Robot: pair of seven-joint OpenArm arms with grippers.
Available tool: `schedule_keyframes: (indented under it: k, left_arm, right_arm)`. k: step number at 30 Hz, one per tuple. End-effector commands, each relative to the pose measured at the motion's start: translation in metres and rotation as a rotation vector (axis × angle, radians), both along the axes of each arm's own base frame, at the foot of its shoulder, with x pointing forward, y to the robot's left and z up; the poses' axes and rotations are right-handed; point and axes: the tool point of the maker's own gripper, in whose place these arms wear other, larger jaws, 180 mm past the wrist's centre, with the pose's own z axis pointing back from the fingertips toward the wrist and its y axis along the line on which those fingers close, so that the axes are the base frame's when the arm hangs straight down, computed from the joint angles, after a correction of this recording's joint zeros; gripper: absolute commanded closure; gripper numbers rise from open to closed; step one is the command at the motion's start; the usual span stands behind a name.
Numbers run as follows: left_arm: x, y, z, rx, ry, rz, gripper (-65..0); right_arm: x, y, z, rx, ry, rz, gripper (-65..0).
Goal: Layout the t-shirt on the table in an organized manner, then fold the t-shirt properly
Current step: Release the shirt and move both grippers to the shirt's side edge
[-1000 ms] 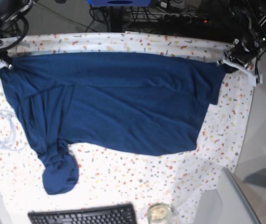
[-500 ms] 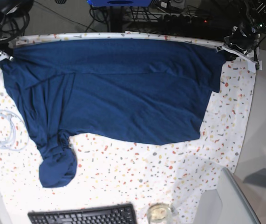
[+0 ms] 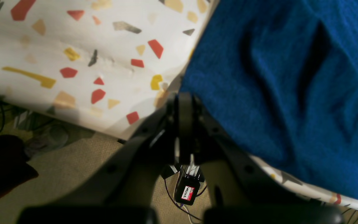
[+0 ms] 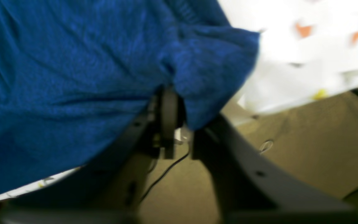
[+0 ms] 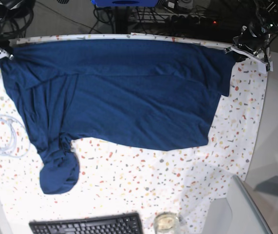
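Left wrist view: the left claw (image 3: 183, 96) is clamped on the shirt's (image 3: 228, 93) corner. Right wrist view: the right claw (image 4: 174, 105) looks a bit apart around bunched shirt; ease it off gently. Base view: the shirt lies on the bench (image 5: 129, 195), beyond the keyboard (image 5: 87, 226); lay its top edge flat.

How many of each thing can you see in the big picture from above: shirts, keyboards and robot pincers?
T-shirt: 1
Keyboard: 1
Robot pincers (left pincer, right pincer): 2
Total: 4
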Motion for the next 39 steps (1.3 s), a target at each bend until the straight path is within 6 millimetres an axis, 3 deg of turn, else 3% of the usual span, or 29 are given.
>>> schedule_keyframes:
  k: [1,4,6,9,12,18,23,24,26,28,30,31,35,36,39]
  left_arm:
    - [0.005,0.006,0.009,0.022,-0.03,-0.002,0.0]
    - [0.004,0.006,0.009,0.023,-0.028,-0.001,0.0]
    - [0.0,0.007,0.008,0.024,-0.02,-0.001,-0.8]
    - [-0.001,0.007,0.008,0.025,-0.021,0.0,-22.9]
    - [-0.01,0.025,0.014,0.043,-0.036,0.08,-33.6]
    - [-0.022,0.088,0.05,0.144,-0.121,0.276,-33.6]
    - [-0.006,0.093,0.085,0.225,-0.186,0.228,-33.1]
    - [0.003,0.085,0.087,0.223,-0.197,0.196,-30.8]
    - [0.028,0.059,0.087,0.199,-0.216,0.098,-19.6]
    - [0.057,0.023,0.083,0.155,-0.243,-0.01,0.0]
    - [0.088,-0.016,0.081,0.106,-0.276,-0.115,0.0]
    - [0.104,-0.035,0.078,0.075,-0.29,-0.162,0.0]
    - [0.153,-0.072,0.069,-0.005,-0.318,-0.235,0.0]
    - [0.163,-0.077,0.062,-0.008,-0.304,-0.248,0.0]
    - [0.18,-0.083,0.036,-0.001,-0.242,-0.27,0.0]
  right_arm:
    - [0.011,-0.012,0.014,-0.045,-0.048,-0.005,-20.3]
    - [0.011,-0.016,0.022,-0.073,-0.056,-0.001,-38.1]
    - [0.012,-0.017,0.023,-0.077,-0.058,-0.001,-43.2]
    - [0.014,-0.017,0.024,-0.079,-0.064,-0.001,-43.1]
    - [0.017,-0.021,0.026,-0.087,-0.07,0.0,-43.1]
    - [0.038,-0.033,0.041,-0.126,-0.13,-0.001,-43.2]
    - [0.063,-0.043,0.058,-0.198,-0.262,-0.01,-43.8]
    - [0.075,-0.041,0.062,-0.207,-0.303,0.001,-43.8]
    - [0.1,-0.034,0.071,-0.223,-0.369,0.05,-43.4]
    - [0.127,-0.024,0.075,-0.227,-0.411,0.138,-43.1]
    - [0.152,-0.009,0.07,-0.2,-0.423,0.224,-41.4]
    - [0.164,0.0,0.064,-0.18,-0.42,0.267,-37.1]
    - [0.203,0.018,0.048,-0.124,-0.412,0.376,-4.8]
    - [0.209,0.018,0.044,-0.109,-0.411,0.377,0.0]
    - [0.22,0.016,0.033,-0.082,-0.404,0.373,-2.9]
